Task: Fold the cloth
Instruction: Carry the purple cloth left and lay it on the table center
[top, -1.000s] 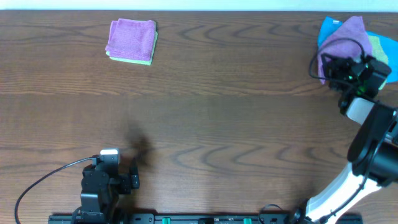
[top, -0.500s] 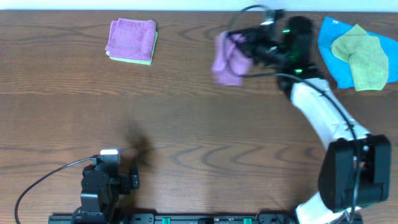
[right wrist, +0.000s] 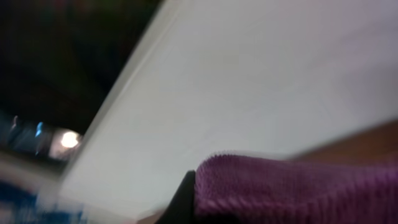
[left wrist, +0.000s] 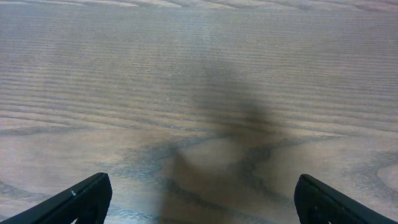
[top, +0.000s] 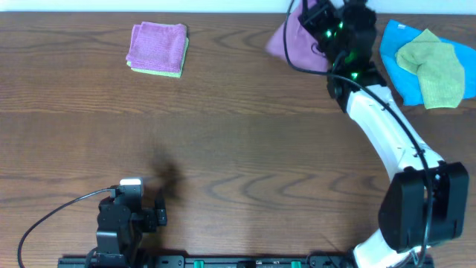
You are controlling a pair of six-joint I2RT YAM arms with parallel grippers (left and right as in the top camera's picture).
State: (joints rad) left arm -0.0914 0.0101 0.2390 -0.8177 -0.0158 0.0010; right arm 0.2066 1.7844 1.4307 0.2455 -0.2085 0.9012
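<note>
A folded purple cloth (top: 158, 43) lies on the wooden table (top: 238, 134), near the far edge on the left. It sits on top of a folded green cloth (top: 162, 73), which peeks out at the bottom. Well apart from this pile, at the near edge and a bit to its left, is the left arm. The left gripper (left wrist: 199, 202) is wide open. Its two fingers show at the bottom corners of the wrist view, with only bare wood between them.

Far to the right of the pile, a loose purple cloth (top: 292, 41) hangs bunched up at the far edge. The right gripper (top: 314, 18) is closed on its top and holds it up. The right wrist view is blurry, but it shows one dark finger (right wrist: 184, 199) touching the purple cloth.

Farther right from the pile lies a blue cloth (top: 394, 52), with a crumpled green cloth (top: 433, 65) on top of it.
</note>
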